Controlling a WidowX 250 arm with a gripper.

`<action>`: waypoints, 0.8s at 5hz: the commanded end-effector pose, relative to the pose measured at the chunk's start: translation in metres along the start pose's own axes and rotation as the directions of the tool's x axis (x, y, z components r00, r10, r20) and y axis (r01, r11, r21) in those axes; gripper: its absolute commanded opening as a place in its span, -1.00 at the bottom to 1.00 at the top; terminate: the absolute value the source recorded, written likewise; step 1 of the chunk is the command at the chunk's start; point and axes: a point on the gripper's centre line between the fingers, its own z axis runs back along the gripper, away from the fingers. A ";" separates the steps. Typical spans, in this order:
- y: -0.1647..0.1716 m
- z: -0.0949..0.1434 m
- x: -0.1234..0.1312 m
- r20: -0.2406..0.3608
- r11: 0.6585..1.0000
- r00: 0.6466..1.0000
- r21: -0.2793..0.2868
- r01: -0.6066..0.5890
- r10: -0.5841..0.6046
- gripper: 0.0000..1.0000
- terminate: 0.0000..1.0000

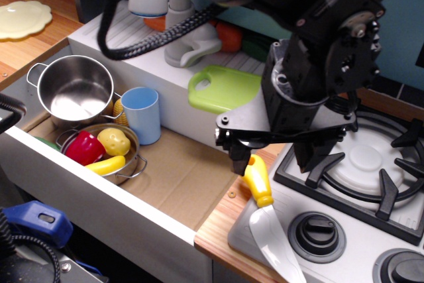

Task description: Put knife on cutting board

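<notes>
Gripper [271, 160] is straddling the knife [268, 220] handle, fingers spread and not yet clamped; closing squarely on the yellow handle before lifting toward cutting board [225, 89] at 11 o'clock.

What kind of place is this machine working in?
It looks like a toy play kitchen. A stove with burner grates and knobs sits on the right, a steel pot and plastic play food lie in an open drawer, and a plastic knife lies under the gripper.
</notes>
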 end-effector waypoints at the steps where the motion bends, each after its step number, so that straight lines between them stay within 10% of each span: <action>1: 0.000 0.000 0.000 0.000 1.000 1.000 0.000 0.000 0.000 1.00 -1.00; 4: 0.000 -0.032 -0.002 -0.008 0.999 1.000 -0.046 -0.010 0.010 1.00 -1.00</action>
